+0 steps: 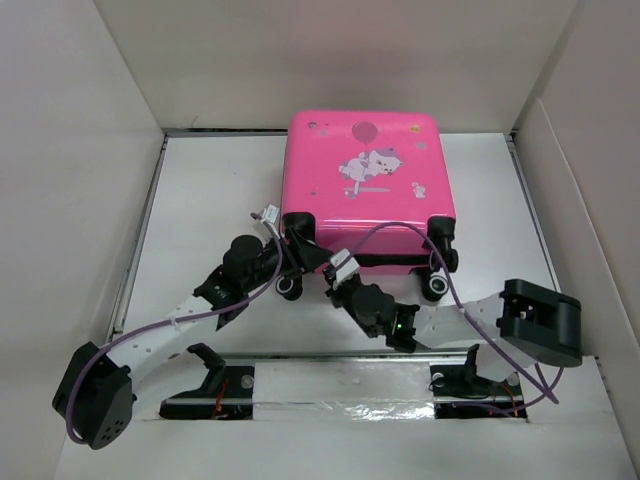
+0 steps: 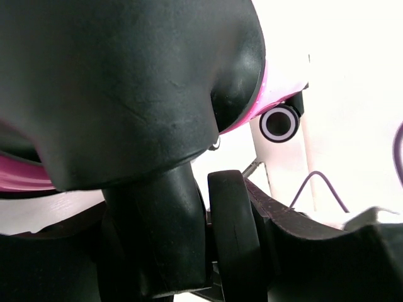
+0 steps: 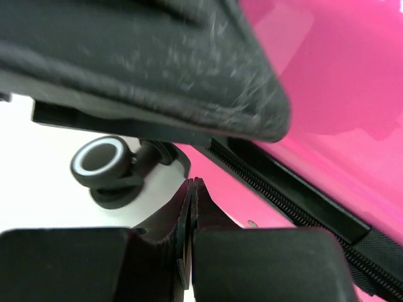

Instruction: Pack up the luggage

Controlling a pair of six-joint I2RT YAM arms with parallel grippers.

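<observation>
Luggage (image 1: 365, 175) lies flat. My right tool (image 3: 191, 185) is pinched together on nothing by the zipper (image 3: 302, 207); my left tool (image 1: 283, 258) straddles a wheel (image 2: 233, 233), grip unclear. Tugging could drag it.

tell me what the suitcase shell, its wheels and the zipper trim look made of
Luggage shell: hard plastic by the look, glossy, with soft highlights on the pink. Wheels: black, matte, plastic or rubber, can't tell which; pale ring on the hub. Zipper trim: probably black fabric tape, fine teeth along it.

place: robot lab cell | signs: white panel walls (image 1: 330, 60) round white table (image 1: 210, 200); arm mounting rail (image 1: 340, 372)
</observation>
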